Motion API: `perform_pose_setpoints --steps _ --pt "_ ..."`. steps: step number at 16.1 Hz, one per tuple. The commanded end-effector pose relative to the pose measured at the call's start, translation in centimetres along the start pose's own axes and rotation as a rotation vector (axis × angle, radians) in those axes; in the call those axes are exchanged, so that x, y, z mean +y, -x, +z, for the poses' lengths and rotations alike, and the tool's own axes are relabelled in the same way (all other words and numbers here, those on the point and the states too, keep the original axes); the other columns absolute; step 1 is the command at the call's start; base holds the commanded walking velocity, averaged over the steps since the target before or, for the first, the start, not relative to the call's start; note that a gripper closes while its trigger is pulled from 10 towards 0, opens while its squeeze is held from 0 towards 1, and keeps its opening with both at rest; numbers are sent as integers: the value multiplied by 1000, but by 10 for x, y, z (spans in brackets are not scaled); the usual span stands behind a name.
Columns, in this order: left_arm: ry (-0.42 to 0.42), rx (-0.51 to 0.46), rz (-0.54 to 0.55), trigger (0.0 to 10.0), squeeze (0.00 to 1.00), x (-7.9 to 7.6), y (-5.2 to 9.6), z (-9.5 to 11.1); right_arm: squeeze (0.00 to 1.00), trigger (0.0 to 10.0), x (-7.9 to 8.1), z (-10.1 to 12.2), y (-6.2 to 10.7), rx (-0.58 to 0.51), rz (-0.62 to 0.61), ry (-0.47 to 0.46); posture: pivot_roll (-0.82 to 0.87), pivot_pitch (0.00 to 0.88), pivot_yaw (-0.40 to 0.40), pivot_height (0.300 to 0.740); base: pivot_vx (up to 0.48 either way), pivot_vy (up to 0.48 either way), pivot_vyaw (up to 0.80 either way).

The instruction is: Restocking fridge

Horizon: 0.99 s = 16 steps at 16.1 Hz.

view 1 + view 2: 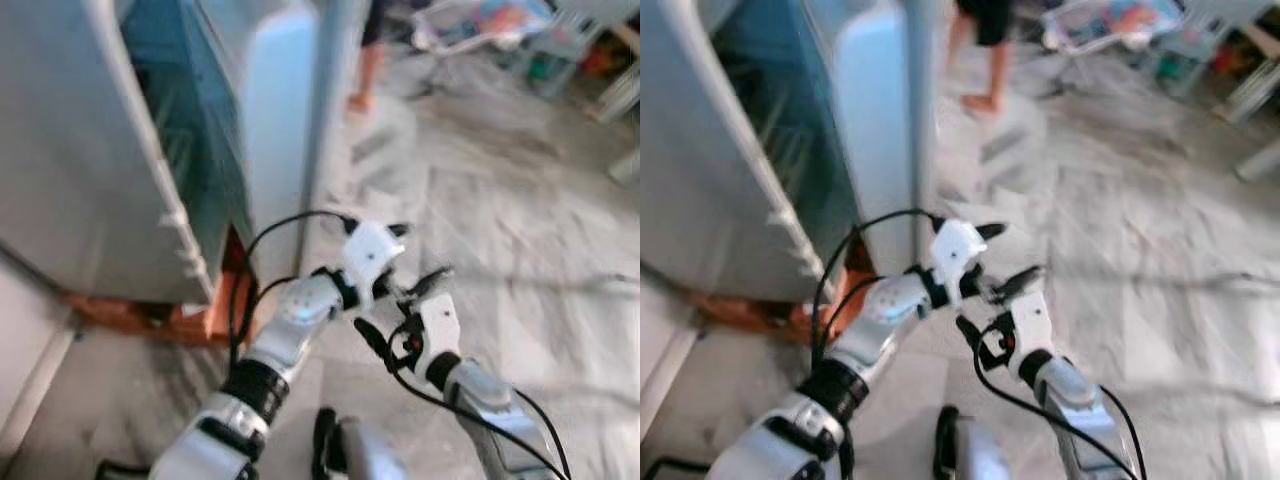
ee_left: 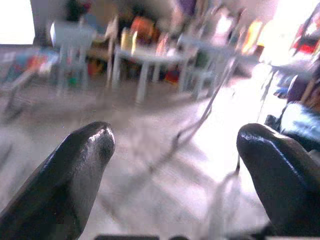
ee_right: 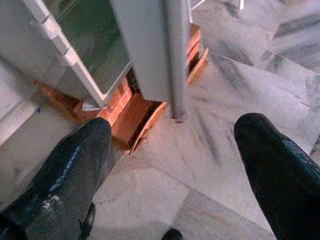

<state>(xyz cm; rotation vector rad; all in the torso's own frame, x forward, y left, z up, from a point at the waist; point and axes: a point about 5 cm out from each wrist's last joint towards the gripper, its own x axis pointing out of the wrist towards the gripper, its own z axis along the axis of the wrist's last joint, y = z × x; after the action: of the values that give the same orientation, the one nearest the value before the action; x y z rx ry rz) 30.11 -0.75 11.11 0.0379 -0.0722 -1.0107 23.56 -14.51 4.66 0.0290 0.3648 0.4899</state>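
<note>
Left eye view shows you the fridge (image 1: 90, 170) at far left, resting on orange bricks (image 3: 135, 112), its door (image 1: 275, 130) ajar. Your left gripper (image 2: 172, 150) hovers over the marble floor (image 1: 500, 220), fingers spread and empty. Beside it, your right gripper (image 3: 172, 150) is likewise spread and empty. A person's legs (image 1: 985, 55) stand beyond.
</note>
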Motion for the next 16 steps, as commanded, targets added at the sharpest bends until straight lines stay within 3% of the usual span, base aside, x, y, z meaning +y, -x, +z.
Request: perform_pose_setpoints --steps 1,3,7,11,14,16 --pt "-14 10 75 10000 0 17 6 0 0 10000 1 1 1 -1 10 5 31 173 -127 740 0 0 0" --pt "-29 67 250 10000 0 58 41 -3 0 10000 0 1 0 6 23 -10 40 174 -124 740 0 0 0" --pt "-61 163 446 10000 0 89 92 -23 0 10000 3 3 -1 6 59 -1 52 175 -120 740 0 0 0" --pt "-21 185 668 10000 0 94 144 -37 0 10000 3 13 0 -84 -24 92 35 180 -95 740 0 0 0" --pt "-15 201 826 10000 0 87 200 -41 0 10000 -2 17 1 -132 -105 63 53 187 -104 740 0 -374 0" --pt "-28 226 846 10000 0 81 211 -42 0 10000 -4 22 -3 -151 -121 65 76 191 -122 740 0 -450 0"
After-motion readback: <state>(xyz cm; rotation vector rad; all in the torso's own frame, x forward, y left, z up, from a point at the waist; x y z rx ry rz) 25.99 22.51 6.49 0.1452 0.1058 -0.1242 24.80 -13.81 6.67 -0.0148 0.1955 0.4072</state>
